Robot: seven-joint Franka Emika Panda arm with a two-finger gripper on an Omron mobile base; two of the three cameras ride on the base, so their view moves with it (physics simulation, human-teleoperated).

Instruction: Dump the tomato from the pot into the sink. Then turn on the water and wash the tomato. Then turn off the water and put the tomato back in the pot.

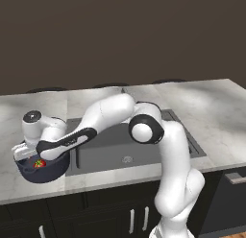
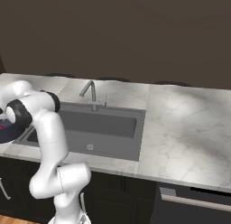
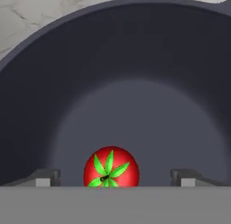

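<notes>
A plain dark brown wall (image 1: 120, 35) fills the back of the room, unlit and without detail. In front of it runs a pale grey marble bench (image 2: 180, 123) with faint darker veining; soft patches of light and shadow fall across its right end. Along its far edge the rounded dark tops of stools or chairs (image 1: 110, 85) just rise above the surface. Beneath the bench stand dark cabinet fronts (image 1: 96, 215) with slim pale metal bar handles (image 1: 131, 220). A strip of warm wooden floor (image 2: 18, 220) shows at the lower left of the right base view.
</notes>
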